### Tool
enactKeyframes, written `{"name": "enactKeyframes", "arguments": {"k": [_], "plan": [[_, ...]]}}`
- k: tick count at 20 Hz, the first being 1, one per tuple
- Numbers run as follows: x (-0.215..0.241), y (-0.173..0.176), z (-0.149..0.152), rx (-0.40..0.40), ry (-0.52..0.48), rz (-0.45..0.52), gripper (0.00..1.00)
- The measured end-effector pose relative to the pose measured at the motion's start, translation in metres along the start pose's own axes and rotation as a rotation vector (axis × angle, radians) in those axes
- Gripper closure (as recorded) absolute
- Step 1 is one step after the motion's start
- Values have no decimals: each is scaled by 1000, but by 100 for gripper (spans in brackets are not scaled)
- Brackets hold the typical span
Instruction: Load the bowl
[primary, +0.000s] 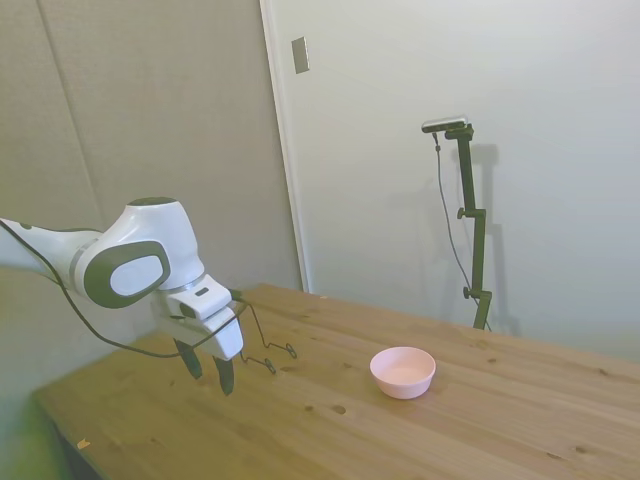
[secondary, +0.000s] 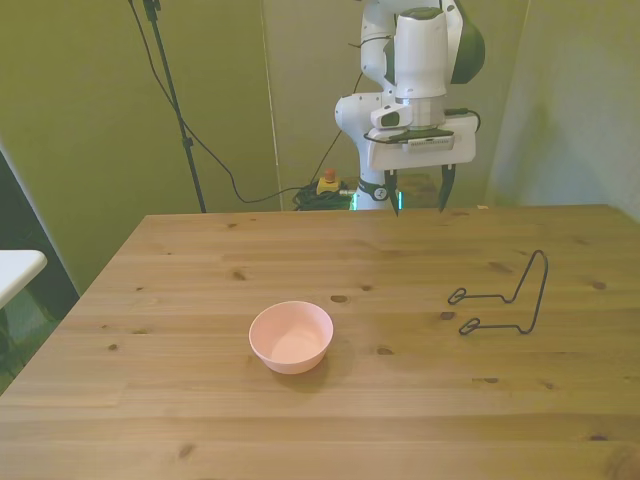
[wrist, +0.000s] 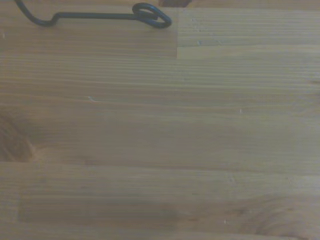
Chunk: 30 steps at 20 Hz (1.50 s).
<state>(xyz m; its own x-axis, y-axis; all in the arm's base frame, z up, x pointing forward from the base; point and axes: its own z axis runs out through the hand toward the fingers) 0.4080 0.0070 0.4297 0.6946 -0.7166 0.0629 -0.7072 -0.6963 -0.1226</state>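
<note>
The pale pink bowl (primary: 403, 371) (secondary: 291, 336) sits upright and empty near the middle of the wooden table (primary: 330, 430) (secondary: 330, 260). My gripper (primary: 207, 374) (secondary: 420, 193) hangs open above the table's far part with nothing between its fingers, well away from the bowl. A bent black wire stand (primary: 268, 353) (secondary: 508, 297) (wrist: 100, 16) rests on the table between the gripper and the front view's right edge. The wrist view holds only bare wood and one looped end of that wire.
A white object's corner (secondary: 15, 270) shows at the front view's left, off the table. Cables and a small red-and-yellow button box (secondary: 327, 183) lie on the floor behind the table's far edge.
</note>
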Motion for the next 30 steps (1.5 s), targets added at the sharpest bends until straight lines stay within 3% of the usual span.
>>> {"name": "enactKeyframes", "arguments": {"k": [3, 6, 10, 14, 21, 30], "plan": [[1, -3, -2, -14, 25, -9, 0], [18, -9, -19, -18, 116, -28, 0], [76, -9, -40, -1, 201, 6, 0], [142, -7, -40, 12, 240, 33, 0], [230, 0, -10, 27, 305, 86, 0], [271, -21, 48, 31, 321, 146, 0]]}}
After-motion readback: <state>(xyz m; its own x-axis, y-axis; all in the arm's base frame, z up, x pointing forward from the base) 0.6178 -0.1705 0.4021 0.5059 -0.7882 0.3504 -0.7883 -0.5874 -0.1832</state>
